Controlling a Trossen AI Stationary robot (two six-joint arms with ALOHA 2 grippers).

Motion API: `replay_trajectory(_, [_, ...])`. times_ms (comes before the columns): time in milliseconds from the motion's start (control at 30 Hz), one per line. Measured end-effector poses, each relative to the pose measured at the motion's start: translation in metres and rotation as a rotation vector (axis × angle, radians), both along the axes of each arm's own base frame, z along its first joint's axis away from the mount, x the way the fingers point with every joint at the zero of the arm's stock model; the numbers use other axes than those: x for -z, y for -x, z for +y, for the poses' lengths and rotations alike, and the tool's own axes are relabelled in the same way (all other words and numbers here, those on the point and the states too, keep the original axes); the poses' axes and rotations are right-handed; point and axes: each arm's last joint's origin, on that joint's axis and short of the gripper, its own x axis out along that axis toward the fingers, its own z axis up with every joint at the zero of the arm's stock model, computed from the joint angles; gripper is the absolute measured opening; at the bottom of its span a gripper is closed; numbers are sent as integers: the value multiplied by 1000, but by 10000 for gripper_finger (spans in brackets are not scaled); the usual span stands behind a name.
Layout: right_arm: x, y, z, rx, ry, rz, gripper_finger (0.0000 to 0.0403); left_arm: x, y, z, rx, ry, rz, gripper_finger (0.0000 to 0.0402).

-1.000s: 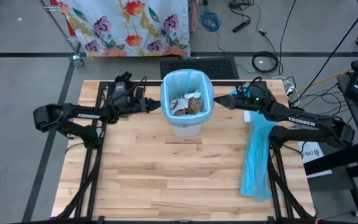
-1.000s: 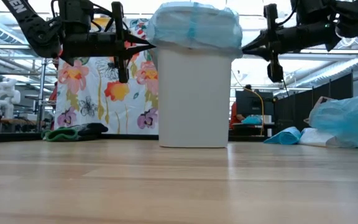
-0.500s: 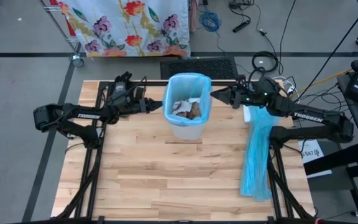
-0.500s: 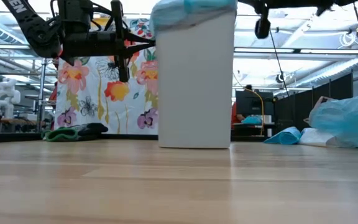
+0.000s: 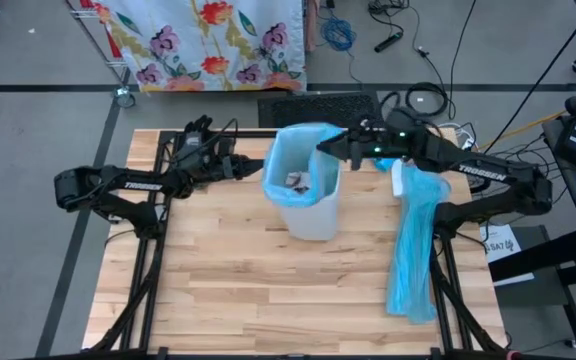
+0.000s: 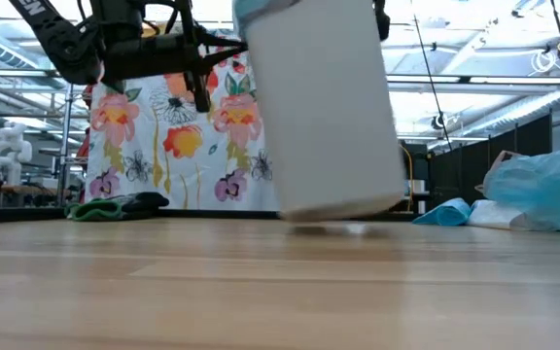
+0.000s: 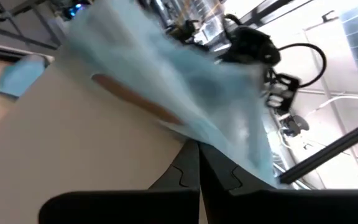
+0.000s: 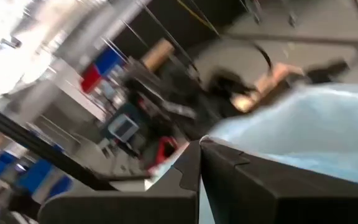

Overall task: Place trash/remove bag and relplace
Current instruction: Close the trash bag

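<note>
Trash (image 5: 296,180) sits inside the blue-lined bin (image 5: 311,205) at upper centre, tilted, apparently because both the left gripper (image 5: 258,167) and right gripper (image 5: 324,147) pinch the bag (image 5: 286,140) rim closed to lift it free.

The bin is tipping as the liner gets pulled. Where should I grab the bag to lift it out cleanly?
On the blue bag cuff folded over the bin rim, from opposite sides, about where the left gripper and right gripper are. It's exposed plastic.
</note>
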Motion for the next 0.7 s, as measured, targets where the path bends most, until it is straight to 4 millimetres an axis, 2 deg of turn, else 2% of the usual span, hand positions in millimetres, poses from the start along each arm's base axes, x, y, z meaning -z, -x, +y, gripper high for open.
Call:
replay_trajectory(133, [12, -11, 6, -33, -25, 82, 0, -8, -4, -3, 15, -19, -25, 0])
replay_trajectory(300, [16, -20, 8, -49, -1, 84, 0, -14, -7, -6, 32, -28, -45, 0])
replay_trajectory(467, [-2, -21, 7, -40, 93, -93, 0, -16, -9, -9, 52, -32, -48, 0])
replay_trajectory(700, [-25, -17, 5, -78, 170, -165, 0, -16, -10, -14, 72, -34, -54, 0])
